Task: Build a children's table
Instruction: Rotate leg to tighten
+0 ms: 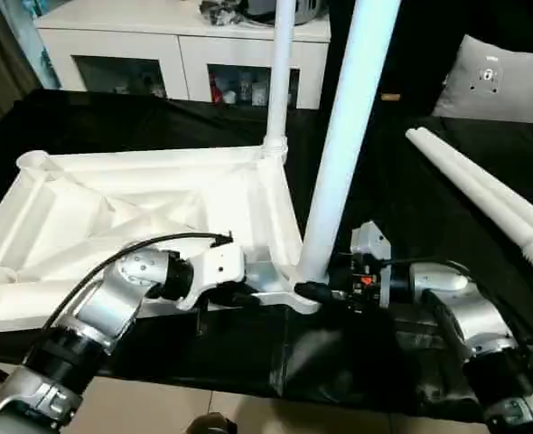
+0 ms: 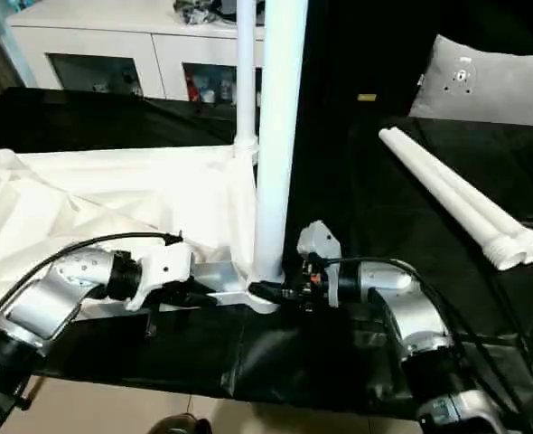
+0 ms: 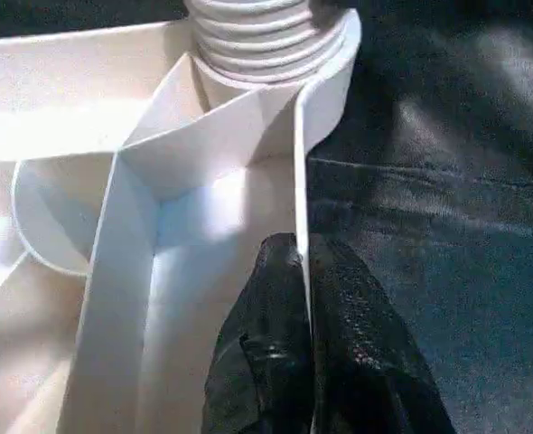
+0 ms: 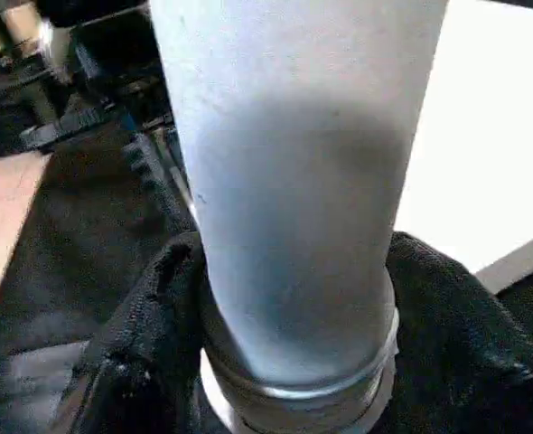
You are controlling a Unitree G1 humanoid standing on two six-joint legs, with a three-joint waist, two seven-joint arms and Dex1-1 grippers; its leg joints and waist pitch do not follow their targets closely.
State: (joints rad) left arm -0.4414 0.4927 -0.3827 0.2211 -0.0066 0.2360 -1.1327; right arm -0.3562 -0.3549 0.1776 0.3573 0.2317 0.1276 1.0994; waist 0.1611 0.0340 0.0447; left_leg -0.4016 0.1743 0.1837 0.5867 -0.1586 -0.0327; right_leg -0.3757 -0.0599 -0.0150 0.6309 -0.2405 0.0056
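White plastic table top (image 1: 140,212) rim is pinched by the left end effector (image 3: 304,271); the right end effector (image 4: 285,362) clasps an upright leg (image 1: 343,136) at its base.

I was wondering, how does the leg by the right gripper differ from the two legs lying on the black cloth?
The near leg stands upright in a corner socket of the table top; the two loose legs lie flat, side by side, on the black cloth. The right gripper has its fingers around the near leg's base; nothing touches the loose legs. All are long white tapered tubes.
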